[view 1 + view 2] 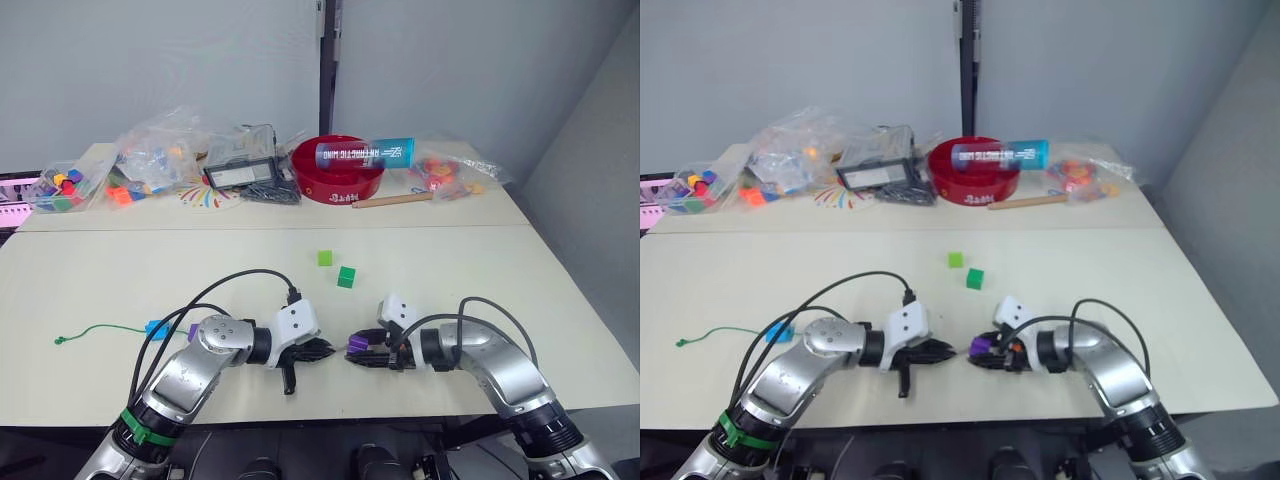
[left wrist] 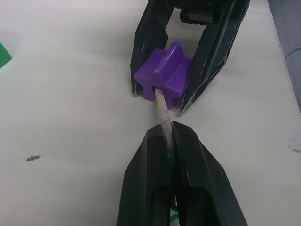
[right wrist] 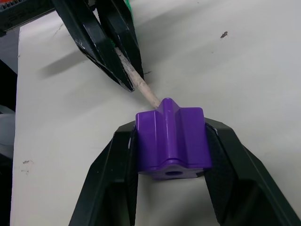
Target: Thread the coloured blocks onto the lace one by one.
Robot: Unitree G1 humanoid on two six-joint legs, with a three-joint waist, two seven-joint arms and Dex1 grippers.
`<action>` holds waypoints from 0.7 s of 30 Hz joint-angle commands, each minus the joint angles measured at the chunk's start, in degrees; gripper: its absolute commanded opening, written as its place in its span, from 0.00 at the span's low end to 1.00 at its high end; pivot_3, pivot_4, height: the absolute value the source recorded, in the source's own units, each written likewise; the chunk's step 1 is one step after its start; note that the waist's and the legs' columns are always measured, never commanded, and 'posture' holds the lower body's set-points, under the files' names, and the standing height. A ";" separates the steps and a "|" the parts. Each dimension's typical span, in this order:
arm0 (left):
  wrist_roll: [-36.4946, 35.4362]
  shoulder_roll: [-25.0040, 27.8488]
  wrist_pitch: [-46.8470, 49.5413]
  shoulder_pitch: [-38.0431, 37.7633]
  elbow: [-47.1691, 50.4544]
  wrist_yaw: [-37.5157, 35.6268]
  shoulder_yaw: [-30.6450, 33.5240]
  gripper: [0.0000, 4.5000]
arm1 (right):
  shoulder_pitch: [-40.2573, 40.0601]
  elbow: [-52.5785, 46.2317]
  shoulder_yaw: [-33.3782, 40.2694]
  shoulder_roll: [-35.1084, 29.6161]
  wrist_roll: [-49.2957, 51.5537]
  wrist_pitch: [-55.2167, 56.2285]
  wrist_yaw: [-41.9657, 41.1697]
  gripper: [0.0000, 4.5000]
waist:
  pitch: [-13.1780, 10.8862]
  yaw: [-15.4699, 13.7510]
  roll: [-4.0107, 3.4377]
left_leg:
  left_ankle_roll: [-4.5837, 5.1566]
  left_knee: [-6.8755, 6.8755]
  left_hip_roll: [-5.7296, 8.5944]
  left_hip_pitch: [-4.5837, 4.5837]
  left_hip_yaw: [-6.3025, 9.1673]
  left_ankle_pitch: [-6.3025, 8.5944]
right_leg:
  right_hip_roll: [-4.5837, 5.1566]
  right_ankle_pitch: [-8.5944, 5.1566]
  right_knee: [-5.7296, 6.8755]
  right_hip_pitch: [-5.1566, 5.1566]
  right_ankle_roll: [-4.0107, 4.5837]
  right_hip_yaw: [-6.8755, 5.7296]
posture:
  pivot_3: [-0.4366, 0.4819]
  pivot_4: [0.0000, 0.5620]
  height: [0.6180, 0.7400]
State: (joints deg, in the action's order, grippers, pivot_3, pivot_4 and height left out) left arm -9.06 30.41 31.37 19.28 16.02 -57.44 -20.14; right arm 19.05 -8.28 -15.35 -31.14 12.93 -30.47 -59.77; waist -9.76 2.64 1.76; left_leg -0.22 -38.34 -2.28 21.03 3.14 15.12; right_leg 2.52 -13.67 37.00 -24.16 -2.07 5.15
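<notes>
Both arms are silver-grey metal with white wrist housings, black looping cables and black wedge-shaped fingers (image 2: 197, 188); the left arm (image 1: 185, 375) wears a green band.

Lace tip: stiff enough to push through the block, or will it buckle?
The lace's pale tip looks straight between the left gripper and the purple block, so probably stiff. The green lace curves loosely on the table, so likely floppy.

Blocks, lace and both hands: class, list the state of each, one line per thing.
Purple block: clamped in the right hand, pale lace tip entering its hole.
Lace: tip pinched in the left hand, tail lying on the table.
Light green block: loose, unthreaded.
Dark green block: loose, unthreaded.
Blue block: on the lace.
</notes>
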 commanded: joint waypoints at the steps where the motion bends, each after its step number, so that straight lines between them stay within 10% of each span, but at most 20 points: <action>1: -2.14 -0.63 -3.09 -0.90 1.05 -4.61 -4.31 0.00 | -0.28 1.92 -1.84 0.45 -1.18 3.40 -0.23 0.31 | 0.00 0.04 0.00 | 0.00 0.00 -0.01 0.00 0.00 0.00 | -0.01 0.00 0.00 0.00 0.00 0.00 | 0.48 0.27 0.92; 21: -9.70 1.31 -0.58 -8.12 7.63 -1.04 4.57 0.00 | 3.29 11.62 -3.87 -3.65 -3.79 14.87 -8.39 0.31 | 0.00 -0.22 0.01 | 0.01 -0.01 0.01 0.02 -0.04 0.01 | 0.05 0.02 -0.08 0.04 -0.01 0.01 | 0.48 0.27 0.92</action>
State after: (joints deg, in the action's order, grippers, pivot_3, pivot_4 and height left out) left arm -17.53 31.65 31.04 11.00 21.57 -58.53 -16.17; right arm 22.70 1.38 -18.73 -34.17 11.88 -15.22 -69.26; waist -9.76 2.42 1.77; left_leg -0.22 -38.35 -2.28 21.05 3.11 15.13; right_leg 2.56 -13.64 36.92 -24.12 -2.07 5.15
